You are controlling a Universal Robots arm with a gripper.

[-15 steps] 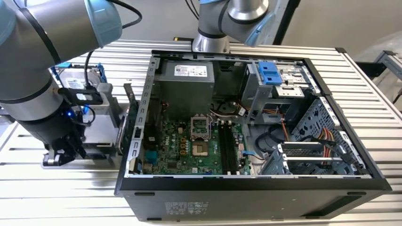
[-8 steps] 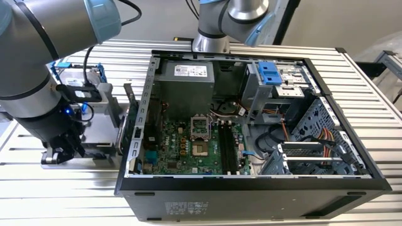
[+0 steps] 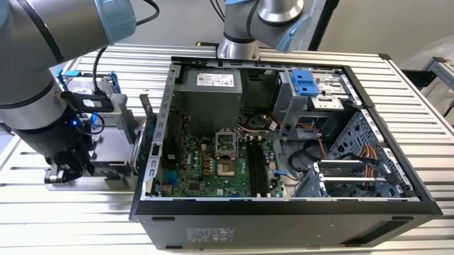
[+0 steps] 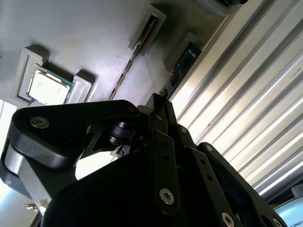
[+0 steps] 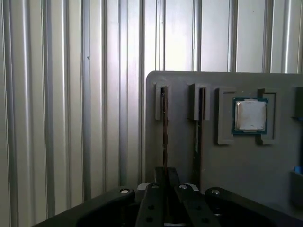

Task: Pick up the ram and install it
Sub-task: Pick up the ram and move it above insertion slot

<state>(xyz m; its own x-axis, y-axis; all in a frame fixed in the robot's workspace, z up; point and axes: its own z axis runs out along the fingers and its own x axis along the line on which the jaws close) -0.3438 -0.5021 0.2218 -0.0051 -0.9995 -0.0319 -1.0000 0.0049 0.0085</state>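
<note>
Dark-green stick: the ram (image 5: pixel 164 132) stands on its long edge in the outermost slot of a grey tray (image 5: pixel 227 165). It appears seated there, not yet lifted out.
Fingers: the fingers (image 5: pixel 171 177) are drawn close together with the ram's upper edge between them, which I judge to be a pinch across its thin face.
Ram from the fingers: it lies directly between them and runs straight ahead, away from their tips. The part under and behind the fingers is hidden.
Long axis: it runs along the slot, parallel to the grooves of the ribbed metal desk (image 5: pixel 57 113). The pinch is therefore square across the board's thickness and the board's length is free fore and aft.
Facing: the flat faces turn toward each finger and the narrow edge is up. I cannot tell which end carries the notch.
Second wrist view: the fingers (image 4: pixel 158 113) line up with the same dark stick (image 4: pixel 182 66) at the tray's rim.
Beside the fingers: a second stick (image 5: pixel 196 137) sits in the neighbouring slot, just off the pinched one, with a square silver processor (image 5: pixel 249 116) beyond it.
Well apart from the fingers: the open computer case (image 3: pixel 284 212) lies on the desk, with long memory slots (image 3: pixel 257 171) on its board.
</note>
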